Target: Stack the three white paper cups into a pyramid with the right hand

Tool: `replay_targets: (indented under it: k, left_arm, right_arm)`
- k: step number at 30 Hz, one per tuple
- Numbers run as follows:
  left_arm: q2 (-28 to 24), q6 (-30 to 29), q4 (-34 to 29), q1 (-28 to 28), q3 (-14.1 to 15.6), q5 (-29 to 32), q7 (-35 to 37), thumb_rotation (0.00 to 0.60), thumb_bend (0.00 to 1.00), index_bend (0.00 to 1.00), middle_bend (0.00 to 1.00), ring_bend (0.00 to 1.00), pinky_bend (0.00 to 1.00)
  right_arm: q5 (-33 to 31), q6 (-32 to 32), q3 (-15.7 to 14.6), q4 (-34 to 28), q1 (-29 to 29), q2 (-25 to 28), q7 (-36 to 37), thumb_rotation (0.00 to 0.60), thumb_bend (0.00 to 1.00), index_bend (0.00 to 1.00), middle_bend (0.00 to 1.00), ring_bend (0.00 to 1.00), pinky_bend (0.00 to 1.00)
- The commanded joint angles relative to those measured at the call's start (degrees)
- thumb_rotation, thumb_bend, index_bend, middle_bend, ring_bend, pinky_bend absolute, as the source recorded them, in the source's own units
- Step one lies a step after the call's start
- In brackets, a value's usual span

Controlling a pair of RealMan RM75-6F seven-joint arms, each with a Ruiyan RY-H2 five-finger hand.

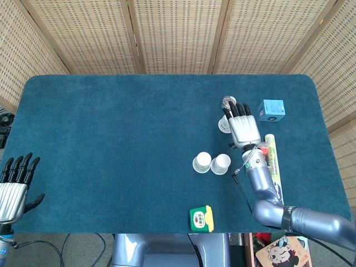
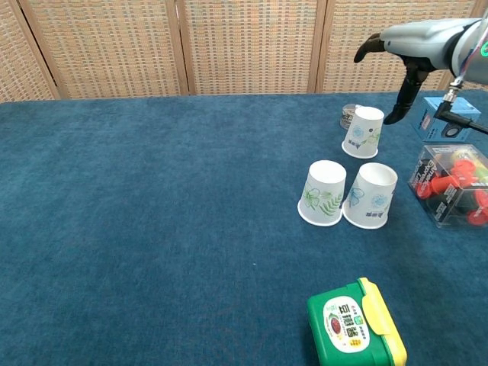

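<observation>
Two white paper cups stand upside down and touching near the table's front right, one (image 1: 202, 162) (image 2: 323, 193) left of the other (image 1: 221, 164) (image 2: 370, 196). A third cup (image 1: 224, 124) (image 2: 363, 132) stands upside down farther back. My right hand (image 1: 243, 125) (image 2: 402, 72) hovers just right of and above this cup, fingers spread and holding nothing. Far off at the front left corner, my left hand (image 1: 15, 186) rests with its fingers extended and empty; the chest view does not show it.
A small round tin (image 1: 228, 102) (image 2: 349, 116) sits right behind the third cup. A blue box (image 1: 271, 110) (image 2: 446, 122), a clear box of red pieces (image 2: 454, 183) and a yellow pack (image 1: 272, 161) lie to the right. A green container (image 1: 201, 218) (image 2: 354, 324) is at the front edge.
</observation>
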State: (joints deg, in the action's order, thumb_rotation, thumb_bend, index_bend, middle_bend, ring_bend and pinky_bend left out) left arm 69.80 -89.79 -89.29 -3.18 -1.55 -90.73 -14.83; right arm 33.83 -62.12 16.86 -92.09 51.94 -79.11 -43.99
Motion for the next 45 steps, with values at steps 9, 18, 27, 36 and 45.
replay_targets:
  k: [9, 18, 27, 36, 45]
  left_arm:
    - [0.6, 0.5, 0.4, -0.3, 0.0, 0.3, -1.0, 0.6, 0.21, 0.0, 0.0, 0.0, 0.0]
    - [0.9, 0.8, 0.7, -0.4, -0.1, 0.8, -1.5, 0.6, 0.21, 0.0, 0.0, 0.0, 0.0]
    - [1.2, 1.1, 0.8, -0.5, -0.3, 1.4, -2.3, 0.6, 0.21, 0.0, 0.0, 0.0, 0.0]
    - [1.7, 1.9, 1.1, -0.9, -0.2, 1.9, -3.4, 0.6, 0.21, 0.0, 0.0, 0.0, 0.0]
    - [2.0, 1.9, 1.1, -1.0, -0.2, 2.0, -4.2, 0.6, 0.21, 0.0, 0.0, 0.0, 0.0]
  right_arm:
    - [-2.0, 7.3, 0.2, 14.7, 4.6, -7.0, 3.0, 0.6, 0.13, 0.19, 0.0, 0.0, 0.0]
    - [-3.7, 10.9, -0.1, 22.6, 6.5, -9.6, 3.4, 0.6, 0.13, 0.23, 0.0, 0.0, 0.0]
    - [-4.5, 15.0, -0.9, 30.3, 7.4, -12.2, 4.4, 0.6, 0.13, 0.24, 0.0, 0.0, 0.0]
    - [-3.9, 19.4, -1.1, 38.9, 7.7, -15.0, 7.1, 0.6, 0.13, 0.25, 0.0, 0.0, 0.0]
    - [-2.0, 23.1, -1.1, 46.1, 7.9, -17.9, 9.8, 0.6, 0.13, 0.26, 0.0, 0.0, 0.0]
